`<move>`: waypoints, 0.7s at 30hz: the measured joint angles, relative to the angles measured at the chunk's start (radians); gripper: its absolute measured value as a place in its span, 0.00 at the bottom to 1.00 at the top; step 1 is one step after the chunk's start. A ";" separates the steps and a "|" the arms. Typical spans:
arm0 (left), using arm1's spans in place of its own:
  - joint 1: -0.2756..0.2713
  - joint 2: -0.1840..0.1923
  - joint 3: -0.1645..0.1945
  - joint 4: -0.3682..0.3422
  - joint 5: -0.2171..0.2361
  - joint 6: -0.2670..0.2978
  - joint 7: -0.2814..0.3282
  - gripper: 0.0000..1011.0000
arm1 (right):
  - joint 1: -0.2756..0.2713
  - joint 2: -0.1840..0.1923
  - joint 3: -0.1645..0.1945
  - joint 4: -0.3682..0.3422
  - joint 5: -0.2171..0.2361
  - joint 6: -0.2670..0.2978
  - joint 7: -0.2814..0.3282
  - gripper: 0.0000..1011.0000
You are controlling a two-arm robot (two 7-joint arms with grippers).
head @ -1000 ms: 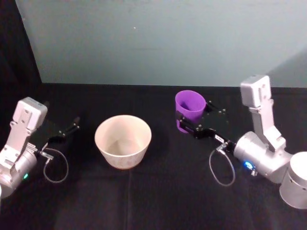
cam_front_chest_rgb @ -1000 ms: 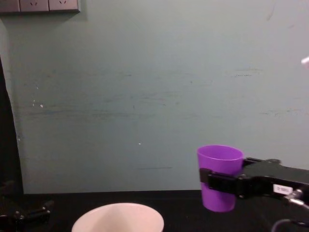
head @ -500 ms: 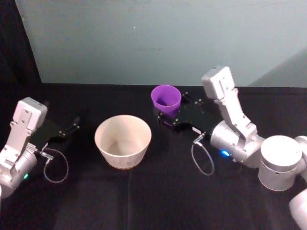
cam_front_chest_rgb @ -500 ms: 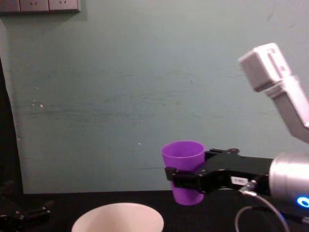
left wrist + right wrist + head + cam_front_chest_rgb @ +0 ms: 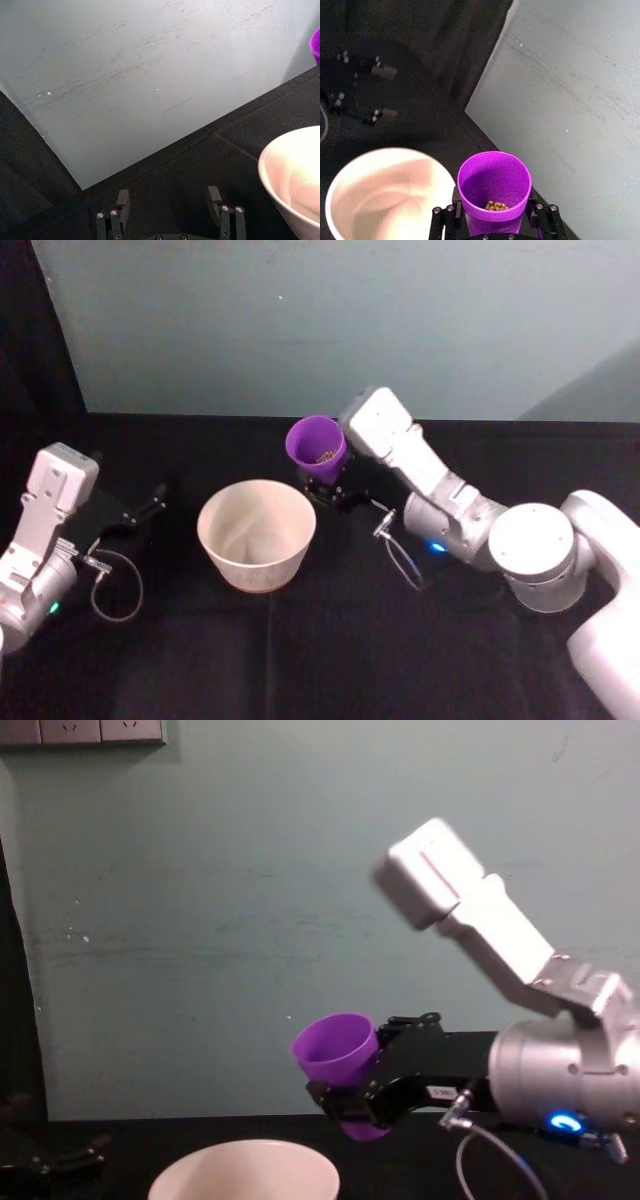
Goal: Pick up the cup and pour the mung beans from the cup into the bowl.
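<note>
Purple plastic is what I look for first: the cup (image 5: pixel 317 447) sits clamped in the right gripper (image 5: pixel 327 487), with one black finger on each side of its lower half. In the chest view the cup (image 5: pixel 335 1050) hangs clear of the table and is tipped a little, its mouth leaning toward the robot's left. It sits above and just to the right of the bowl (image 5: pixel 245 1170). From the head view I place it just past the bowl's (image 5: pixel 257 550) far right rim, near the bowl but not touching it. The right wrist view looks straight down into the cup (image 5: pixel 494 187), where a small heap of mung beans (image 5: pixel 496 205) lies on the bottom, with the pale bowl (image 5: pixel 385 200) beside it. The bowl stands upright on the black table (image 5: pixel 300 660). The left gripper (image 5: pixel 140 515) rests low at the left side, well apart from the bowl. Its fingers (image 5: pixel 112 217) are spread wide with nothing between them.
</note>
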 joint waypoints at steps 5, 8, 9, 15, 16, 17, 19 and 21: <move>0.000 0.000 0.000 0.000 0.000 0.000 0.000 1.00 | 0.015 0.003 -0.048 -0.008 -0.098 0.007 -0.026 0.72; 0.000 0.000 0.000 0.000 0.000 0.000 0.000 1.00 | 0.022 0.007 -0.086 -0.014 -0.178 0.010 -0.050 0.72; 0.000 0.000 0.000 0.000 0.000 0.000 0.000 1.00 | 0.022 0.007 -0.086 -0.014 -0.178 0.010 -0.050 0.72; 0.000 0.000 0.000 0.000 0.000 0.000 0.000 1.00 | 0.034 0.016 -0.133 -0.020 -0.290 0.011 -0.074 0.72; 0.000 0.000 0.000 0.000 0.000 0.000 0.000 1.00 | 0.036 0.016 -0.139 -0.021 -0.309 0.011 -0.076 0.72; 0.000 0.000 0.000 0.000 0.000 0.000 0.000 1.00 | 0.037 0.016 -0.143 -0.021 -0.318 0.011 -0.077 0.72; 0.000 0.000 0.000 0.000 0.000 0.000 0.000 1.00 | 0.042 0.014 -0.153 -0.019 -0.345 0.011 -0.079 0.72; 0.000 0.000 0.000 0.000 0.000 0.000 0.000 1.00 | 0.045 0.014 -0.161 -0.018 -0.366 0.012 -0.080 0.72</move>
